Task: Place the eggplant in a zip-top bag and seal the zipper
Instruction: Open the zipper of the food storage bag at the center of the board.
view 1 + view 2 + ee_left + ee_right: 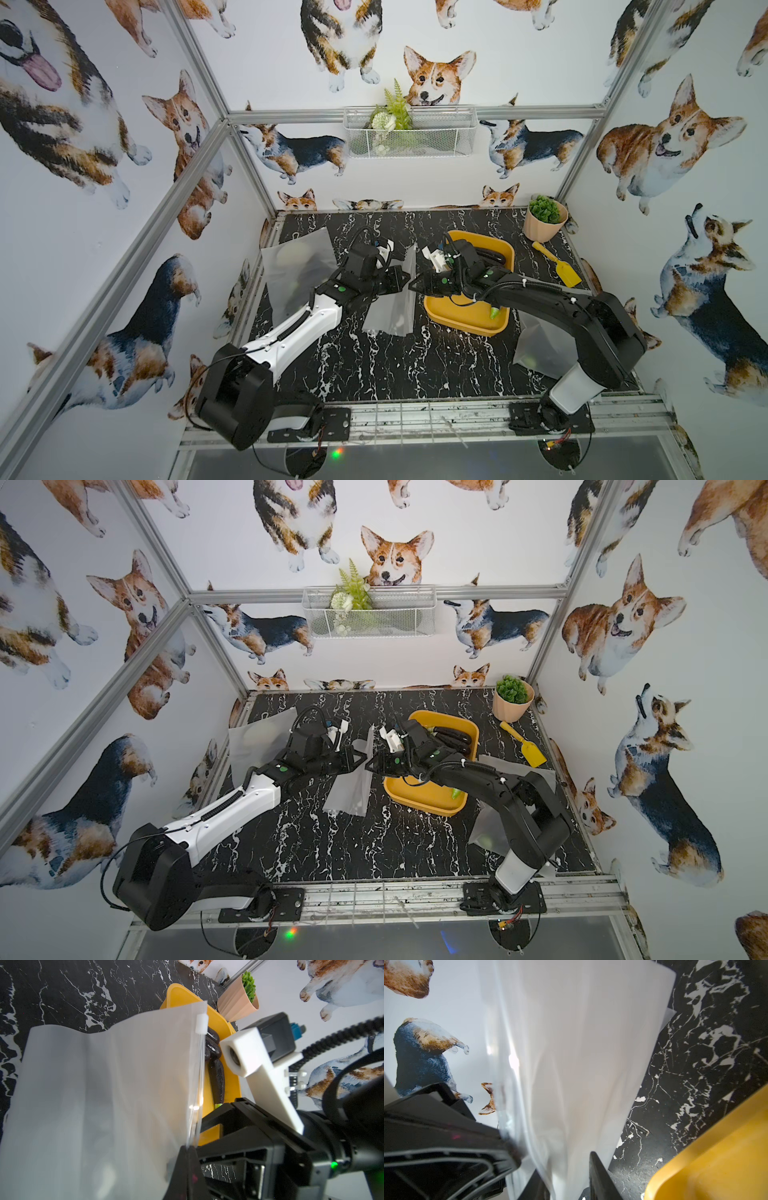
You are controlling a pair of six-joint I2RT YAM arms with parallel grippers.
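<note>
Looks like the bag-opening step: holding the zip-top bag (390, 307) upright over the tabletop (374, 365), between the two arms, with nothing visible inside it yet. Pinched by the left gripper (188, 1159) at one end of the zipper track, fingers (178, 1172) pressed together on the film with no gap showing. White slider (202, 1023) parked at the far end of that track.

Straddled at the same top edge by the right gripper (556, 1159): from its wrist camera, fingers (508, 1147) a narrow way apart, one on each side of the film, one brushing it and the other just clear. Not a firm hold, by the look of it. Almost tip to tip with the left gripper in both top views.

Found in the yellow tray (457, 311), just beside the bag: the eggplant (216, 1080), lying untouched among other dark eggplants.

Next, probably: close the right fingers on the bag's top edge and open the left gripper to let go and regrip, then free a gripper to fetch the eggplant. Calls for a firm right pinch before the left one opens, so as not to slip the thin film out of both
</note>
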